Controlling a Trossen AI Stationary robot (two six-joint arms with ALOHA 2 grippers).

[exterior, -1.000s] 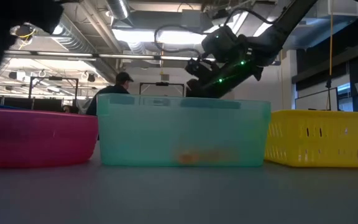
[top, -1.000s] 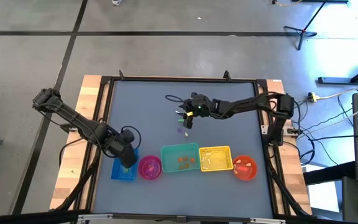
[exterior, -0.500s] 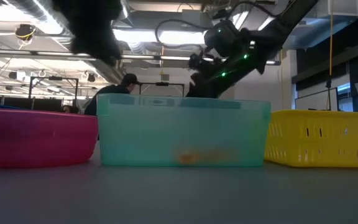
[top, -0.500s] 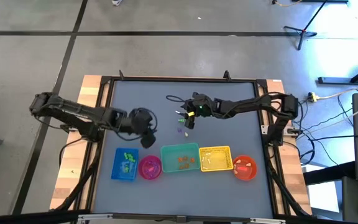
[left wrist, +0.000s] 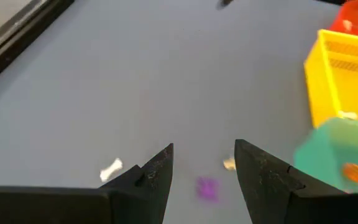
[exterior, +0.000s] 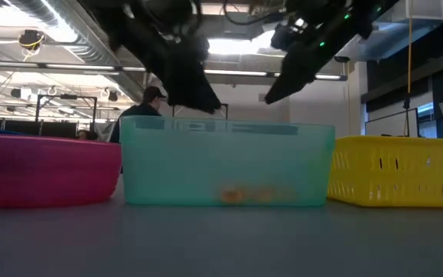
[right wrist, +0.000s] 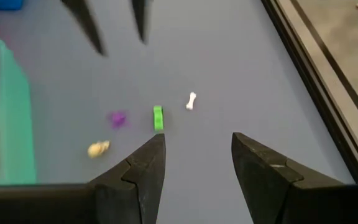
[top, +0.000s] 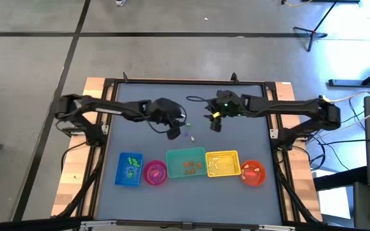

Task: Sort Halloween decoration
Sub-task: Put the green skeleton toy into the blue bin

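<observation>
Loose trinkets: purple (right wrist: 117,118), green (right wrist: 158,117), white bone (right wrist: 191,100), pale one (right wrist: 98,148), bunched mid-table, just far of the teal bin (top: 185,163); still unsorted.

Left gripper (left wrist: 202,168) over them w/ jaws apart, empty, prob. lining up on the purple.

Right gripper (right wrist: 195,157) just right of cluster, jaws spread, nothing held.

Bins in a near-edge row for short drops.

Teal bin (exterior: 227,165) translucent plastic; yellow basket (exterior: 401,171) perforated plastic; table (top: 236,138) matt grey, wood-edged.
</observation>
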